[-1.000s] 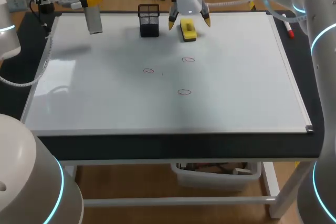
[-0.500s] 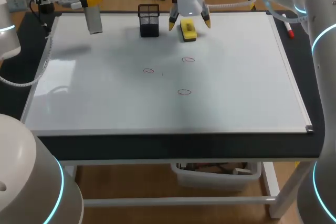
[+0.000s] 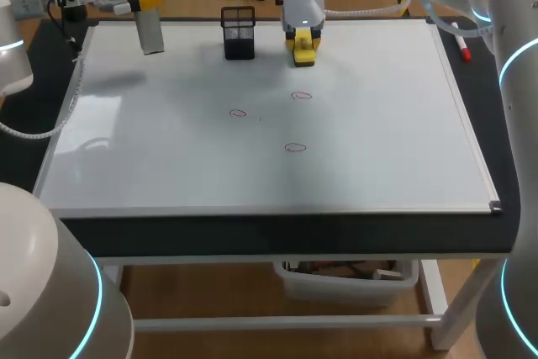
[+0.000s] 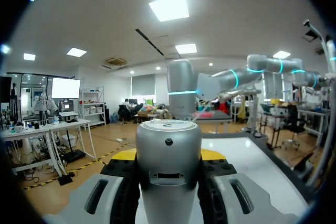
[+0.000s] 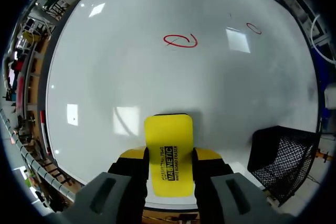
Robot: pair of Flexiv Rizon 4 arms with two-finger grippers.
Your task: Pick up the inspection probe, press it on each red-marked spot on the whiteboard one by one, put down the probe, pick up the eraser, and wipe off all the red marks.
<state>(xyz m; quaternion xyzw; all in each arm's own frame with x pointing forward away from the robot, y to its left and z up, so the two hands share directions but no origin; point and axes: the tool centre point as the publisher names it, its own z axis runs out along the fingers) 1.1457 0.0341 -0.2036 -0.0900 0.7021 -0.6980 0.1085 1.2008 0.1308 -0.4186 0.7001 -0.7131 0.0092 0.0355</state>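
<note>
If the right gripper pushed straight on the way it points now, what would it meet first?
The whiteboard. The right gripper, shut on the yellow eraser, points down at it; whether the eraser already touches is unclear.

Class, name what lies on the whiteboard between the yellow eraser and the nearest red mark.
Nothing: bare whiteboard separates the eraser from that red mark, clearest in the right wrist view.

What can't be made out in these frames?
Right wrist view: whether the eraser touches the whiteboard; its own body hides its underside.
Left wrist view: lower end of the inspection probe, cut off by the edge.
Head view: inside of the mesh holder, too dark and small.
</note>
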